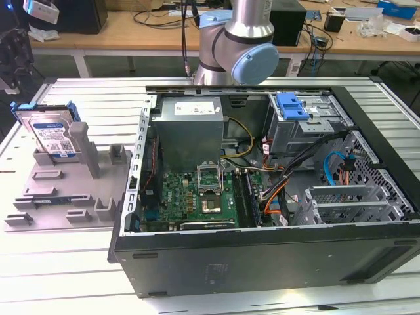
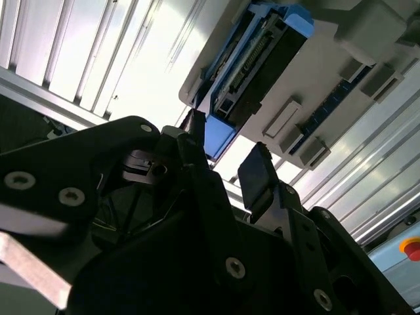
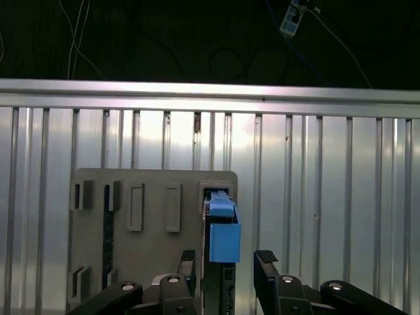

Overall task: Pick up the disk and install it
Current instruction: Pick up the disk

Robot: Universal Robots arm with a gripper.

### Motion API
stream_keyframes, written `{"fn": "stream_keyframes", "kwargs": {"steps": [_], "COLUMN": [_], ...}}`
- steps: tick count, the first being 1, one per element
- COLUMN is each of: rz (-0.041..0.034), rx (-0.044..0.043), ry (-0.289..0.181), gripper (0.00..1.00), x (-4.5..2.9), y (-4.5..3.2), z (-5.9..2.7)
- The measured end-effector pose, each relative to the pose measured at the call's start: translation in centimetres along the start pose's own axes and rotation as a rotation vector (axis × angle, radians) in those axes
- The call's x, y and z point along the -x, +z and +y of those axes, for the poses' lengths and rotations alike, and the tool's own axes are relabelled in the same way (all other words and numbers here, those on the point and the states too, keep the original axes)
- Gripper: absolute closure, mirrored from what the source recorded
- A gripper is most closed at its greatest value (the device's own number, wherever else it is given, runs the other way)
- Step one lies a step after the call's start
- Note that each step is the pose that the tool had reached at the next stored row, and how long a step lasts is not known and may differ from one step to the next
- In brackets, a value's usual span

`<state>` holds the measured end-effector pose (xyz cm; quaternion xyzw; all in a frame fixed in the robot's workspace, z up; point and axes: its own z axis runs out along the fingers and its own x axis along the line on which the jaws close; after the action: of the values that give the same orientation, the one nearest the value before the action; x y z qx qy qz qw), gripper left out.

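Note:
The disk (image 1: 51,134), silver with a white-and-blue label and a blue carrier rail, stands on edge, leaning in a grey holder (image 1: 65,190) on the exterior view's left, outside the computer case. In the first wrist view its blue end (image 3: 223,230) sticks out of the holder (image 3: 144,236), in line with the gap of my open gripper (image 3: 226,262). One black finger (image 3: 188,262) is on each side of it, with clear space between pads and disk. The second wrist view shows the disk's edge (image 2: 262,59) some way beyond the gripper (image 2: 226,154), apart from it.
An open computer case (image 1: 131,256) lies on the slatted aluminium table (image 1: 65,289), with a grey power supply (image 1: 190,125), a motherboard (image 1: 197,197), a drive cage with a blue latch (image 1: 292,105) and loose cables (image 1: 328,170). The arm's base (image 1: 236,46) stands behind the case.

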<state>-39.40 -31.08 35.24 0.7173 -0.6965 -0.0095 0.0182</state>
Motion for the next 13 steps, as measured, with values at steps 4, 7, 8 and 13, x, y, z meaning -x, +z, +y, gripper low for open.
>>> {"fn": "stream_keyframes", "kwargs": {"steps": [4, 7, 8, 13], "rz": [-0.0001, -0.0001, 0.0, 0.0001], "rx": [0.0, 0.0, 0.0, 0.0002], "ry": [0.0, 0.0, 0.0, 0.0], "gripper": [0.52, 0.52, 0.52, 0.52], "x": [0.0, 0.01, 0.01, 0.01], "y": [0.41, 0.71, 0.78, 1.16], "z": [-0.01, -0.02, -0.02, 0.04]}}
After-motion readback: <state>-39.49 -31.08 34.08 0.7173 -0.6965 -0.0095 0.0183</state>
